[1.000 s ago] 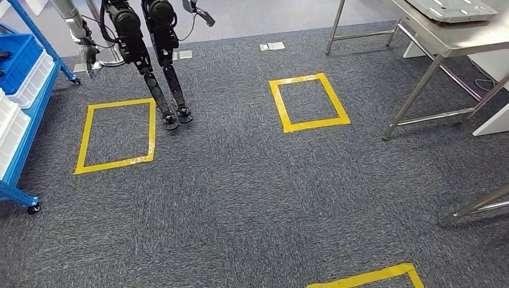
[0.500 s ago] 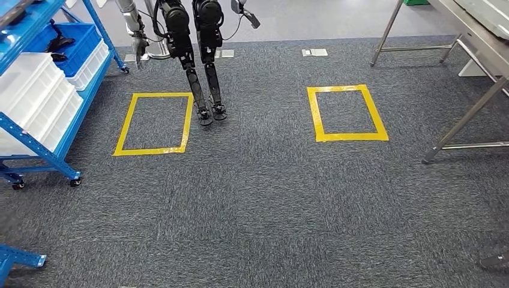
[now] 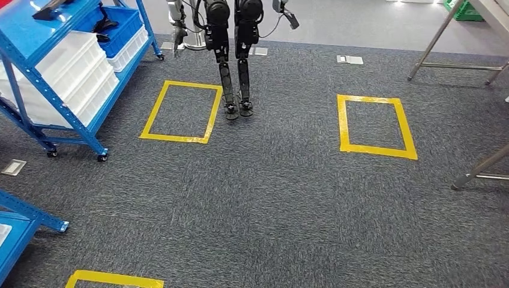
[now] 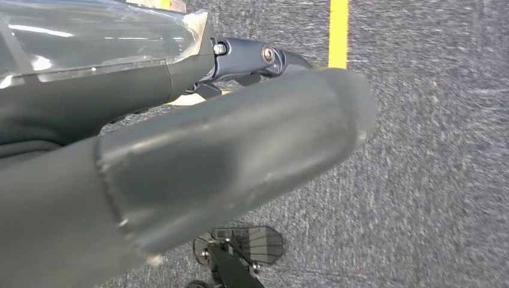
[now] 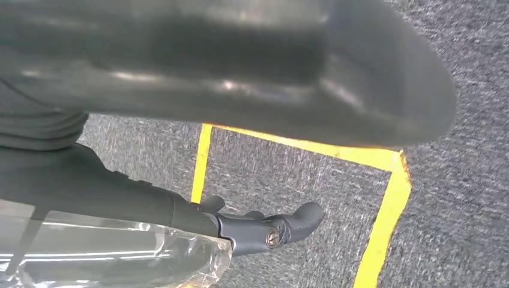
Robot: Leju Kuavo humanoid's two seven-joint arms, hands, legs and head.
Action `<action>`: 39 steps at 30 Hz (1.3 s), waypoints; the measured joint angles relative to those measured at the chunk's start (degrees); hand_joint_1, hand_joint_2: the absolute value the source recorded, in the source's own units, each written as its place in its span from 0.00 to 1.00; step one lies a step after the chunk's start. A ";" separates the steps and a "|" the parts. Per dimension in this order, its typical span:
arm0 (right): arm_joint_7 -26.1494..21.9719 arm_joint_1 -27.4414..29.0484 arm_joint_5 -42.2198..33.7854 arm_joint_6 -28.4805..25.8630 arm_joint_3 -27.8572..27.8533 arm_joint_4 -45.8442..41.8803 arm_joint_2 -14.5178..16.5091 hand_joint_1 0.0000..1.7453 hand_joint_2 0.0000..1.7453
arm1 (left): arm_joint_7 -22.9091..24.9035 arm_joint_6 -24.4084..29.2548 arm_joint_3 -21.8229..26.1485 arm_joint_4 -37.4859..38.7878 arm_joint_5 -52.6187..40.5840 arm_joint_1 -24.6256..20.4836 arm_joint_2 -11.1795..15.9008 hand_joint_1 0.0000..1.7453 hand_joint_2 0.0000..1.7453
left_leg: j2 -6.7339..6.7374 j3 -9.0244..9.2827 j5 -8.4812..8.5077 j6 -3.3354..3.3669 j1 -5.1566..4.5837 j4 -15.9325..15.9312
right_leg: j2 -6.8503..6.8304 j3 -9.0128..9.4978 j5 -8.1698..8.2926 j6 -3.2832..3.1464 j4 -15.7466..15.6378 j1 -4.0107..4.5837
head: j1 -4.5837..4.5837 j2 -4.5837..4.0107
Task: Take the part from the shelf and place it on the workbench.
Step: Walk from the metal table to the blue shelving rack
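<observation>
The blue shelf stands on castors at the far left of the head view, stacked with white bins. A blue bin on it holds a dark part; another dark part lies on the top level. The workbench shows as steel legs at the right edge. My left hand hangs over the carpet with thumb and fingers apart, holding nothing. My right hand hangs the same way, holding nothing.
Another robot stands at the top centre beside a yellow taped square. A second taped square lies to the right, a third at the bottom left. Another blue rack juts in at the lower left. A floor plate sits near the shelf.
The camera has turned left: the whole scene has slid right, the blue shelf has come further into view and the workbench has gone to the right edge.
</observation>
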 joint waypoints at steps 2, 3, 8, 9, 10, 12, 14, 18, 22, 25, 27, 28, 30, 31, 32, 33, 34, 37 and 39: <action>-0.02 -0.16 0.01 0.00 0.12 0.00 -0.02 0.00 0.00 | 0.03 0.01 -0.01 0.01 -0.02 0.14 -0.03 0.00 0.00 | -1.26 0.29 0.48 0.65 0.25 -0.73 | 0.14 -0.02 -0.48 0.41 0.46 0.00 | 0.09 -0.01; -0.03 -0.19 0.01 0.00 0.17 0.00 -0.03 0.00 0.00 | 0.05 0.01 0.00 0.01 -0.02 0.13 -0.05 0.00 0.00 | -1.93 0.49 0.78 1.03 0.42 -1.11 | 1.33 -0.53 -1.31 0.48 1.86 -0.04 | 0.21 -0.01; -0.02 0.22 -0.02 0.00 0.23 0.00 -0.06 0.00 0.00 | 0.18 -0.02 0.02 0.01 -0.08 -0.12 -0.09 0.00 0.00 | -5.68 0.56 1.23 1.67 0.64 -1.38 | 5.99 -7.43 -6.38 0.54 15.73 -0.71 | 0.54 -0.01; -0.02 0.25 -0.05 0.00 0.25 0.00 -0.09 0.00 0.00 | 0.25 -0.04 0.02 0.01 -0.15 -0.06 -0.11 0.00 0.00 | -6.49 0.59 1.24 1.63 0.67 -1.35 | 6.14 -7.09 -5.42 1.05 14.61 -0.82 | 0.54 0.00; -0.01 0.23 -0.09 0.00 0.26 0.00 -0.13 0.00 0.00 | 0.31 -0.08 0.02 0.01 -0.26 -0.03 -0.16 0.00 0.00 | -7.25 0.64 1.24 1.53 0.72 -1.30 | 6.50 -5.76 -3.77 1.62 11.44 -1.00 | 0.55 0.00; 0.00 0.19 -0.16 0.00 0.28 0.00 -0.21 0.00 0.00 | 0.43 -0.13 0.02 0.01 -0.45 -0.06 -0.23 0.00 0.00 | -8.62 0.59 1.19 1.03 0.68 -1.06 | 8.51 -2.63 -0.53 2.37 3.88 -1.44 | 0.62 0.00; 0.01 0.17 -0.22 0.00 0.28 0.00 -0.23 0.00 0.00 | 0.49 -0.14 0.02 0.00 -0.53 -0.11 -0.21 0.00 0.00 | -9.59 0.35 1.14 0.36 0.54 -0.88 | 9.65 -1.30 0.78 1.97 0.50 -1.48 | 0.57 0.00; 0.14 -0.03 -0.32 -0.04 0.33 -0.01 -0.08 0.00 0.00 | 0.53 -0.24 0.01 0.00 -0.59 0.16 -0.03 0.00 0.00 | -8.82 -0.74 0.35 -0.76 0.88 0.46 | 7.69 -0.93 1.38 0.29 0.18 -1.54 | 0.32 0.00; 0.20 0.21 -0.34 -0.13 0.33 -0.02 -0.01 0.00 0.00 | 0.64 -0.50 -0.01 0.01 -0.63 -0.08 -0.10 0.00 0.00 | -4.22 -6.26 -5.87 -1.53 1.06 11.88 | 5.34 -1.03 1.33 -0.89 0.10 -1.10 | -0.15 0.00; 0.22 0.27 -0.34 -0.15 0.32 -0.02 -0.02 0.00 0.00 | 0.67 -0.51 -0.01 0.01 -0.63 -0.09 -0.12 0.00 0.00 | -4.06 -7.26 -6.69 -1.59 1.08 13.88 | 4.97 -1.06 1.30 -0.94 0.10 -1.03 | -0.16 0.00; 0.25 0.28 -0.35 -0.15 0.32 -0.01 -0.04 0.00 0.00 | 0.74 -0.51 -0.01 0.01 -0.63 -0.02 -0.13 0.00 0.00 | -3.97 -7.70 -6.69 -1.59 1.10 14.72 | 4.60 -1.08 1.28 -0.97 0.11 -0.97 | -0.16 0.00; 0.28 0.26 -0.36 -0.15 0.32 -0.01 -0.06 0.00 0.00 | 0.84 -0.51 -0.01 0.01 -0.63 0.08 -0.13 0.00 0.00 | -3.82 -7.36 -5.76 -1.56 1.11 14.05 | 4.03 -1.06 1.23 -1.02 0.11 -0.91 | -0.16 0.00; 0.33 0.17 -0.34 -0.16 0.40 -0.01 -0.03 0.00 0.00 | 1.04 -0.51 0.01 0.00 -0.60 0.17 -0.09 0.00 0.00 | -1.46 -3.54 -2.24 -0.85 0.54 6.71 | 1.77 -0.75 0.83 -0.70 0.13 -0.43 | -0.10 0.00; 0.32 0.06 -0.29 -0.17 0.51 -0.01 0.02 0.00 0.00 | 1.07 -0.51 0.01 -0.01 -0.56 0.24 -0.07 0.00 0.00 | -0.74 -1.41 -0.53 -0.29 0.20 2.48 | 0.57 -0.49 0.63 -0.38 0.06 -0.21 | -0.07 0.00; 0.31 -0.03 -0.25 -0.19 0.66 -0.01 0.06 0.00 0.00 | 1.07 -0.51 0.02 -0.01 -0.52 0.30 -0.05 0.00 0.00 | -0.26 0.23 0.49 0.36 0.10 -0.70 | -0.33 -0.34 0.34 0.04 0.10 0.08 | -0.02 0.00; 0.27 -0.12 -0.19 -0.21 0.80 -0.01 0.04 0.00 0.00 | 1.02 -0.51 0.02 -0.01 -0.49 0.45 -0.10 0.00 0.00 | -1.13 0.38 0.79 0.83 0.19 -1.12 | -0.14 -0.33 0.04 0.35 0.41 -0.01 | 0.09 0.00; 0.23 -0.13 -0.16 -0.21 0.89 -0.01 0.02 0.00 0.00 | 0.98 -0.51 0.03 -0.01 -0.46 0.49 -0.14 0.00 0.00 | -1.72 0.64 1.13 1.24 0.42 -1.58 | 1.09 -0.82 -0.72 0.48 1.70 -0.05 | 0.15 0.00; 0.15 0.15 -0.14 -0.20 0.94 0.00 -0.08 0.00 0.00 | 0.85 -0.55 0.04 -0.01 -0.43 0.28 -0.22 0.00 0.00 | -3.97 0.71 1.62 1.88 0.72 -2.00 | 5.45 -5.59 -4.99 0.32 11.66 -0.56 | 0.45 0.00; 0.15 0.38 -0.17 -0.20 0.93 0.00 -0.18 0.00 0.00 | 0.84 -0.59 0.04 -0.01 -0.43 0.37 -0.26 0.00 0.00 | -5.73 0.63 1.67 1.80 0.76 -1.95 | 5.99 -7.57 -5.72 0.86 15.31 -0.81 | 0.50 0.00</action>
